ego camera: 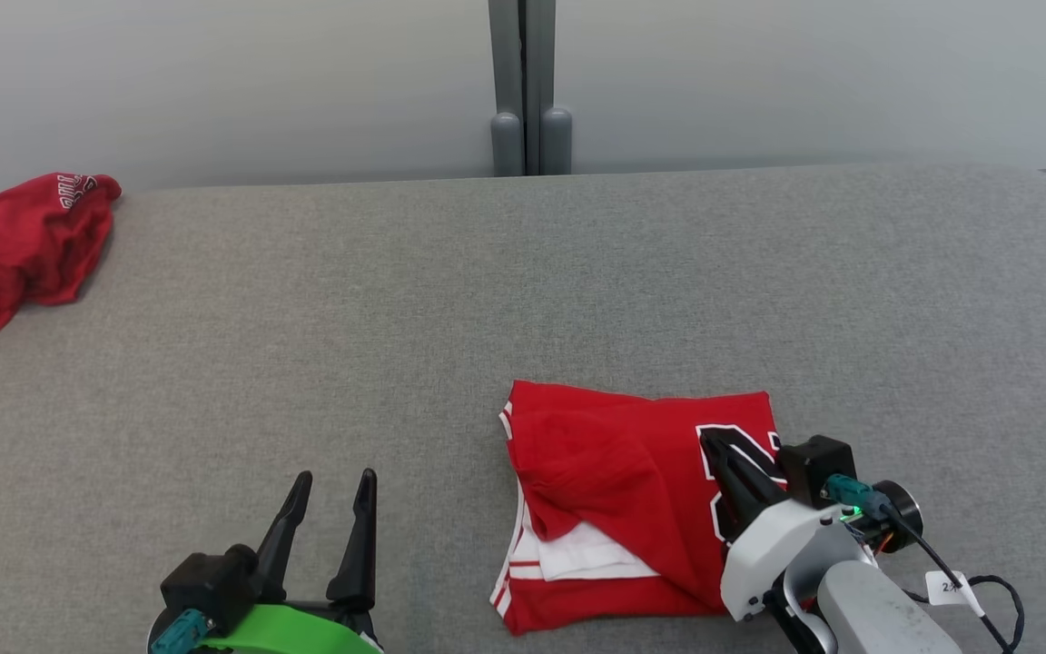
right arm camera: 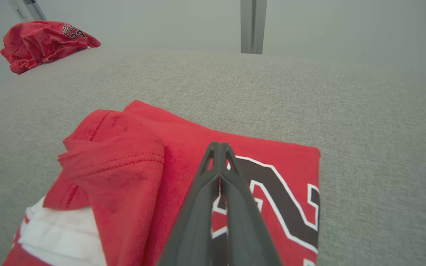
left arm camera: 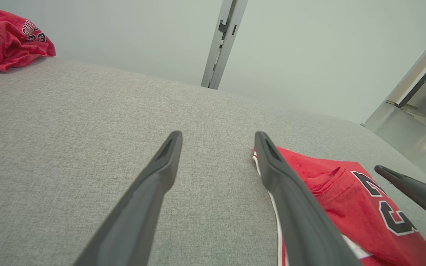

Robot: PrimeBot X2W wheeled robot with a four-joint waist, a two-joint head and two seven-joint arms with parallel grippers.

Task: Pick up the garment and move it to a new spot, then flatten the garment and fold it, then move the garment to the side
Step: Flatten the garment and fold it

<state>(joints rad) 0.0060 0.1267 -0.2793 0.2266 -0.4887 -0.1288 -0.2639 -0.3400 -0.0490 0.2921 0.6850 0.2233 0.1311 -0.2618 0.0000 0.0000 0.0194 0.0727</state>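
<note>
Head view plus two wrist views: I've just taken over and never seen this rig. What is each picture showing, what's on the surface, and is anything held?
You are looking at a two-armed robot, each arm ending in a two-fingered gripper. The head view looks down from its head; each wrist view looks along that arm's own fingers. On the grey padded surface lie a folded red garment with white trim and a black printed number, near the robot's right, and a crumpled red garment at the far left. The left gripper is open over bare surface, holding nothing. The right gripper is shut, its tips over the folded garment's number; I see no cloth pinched between them.
</note>
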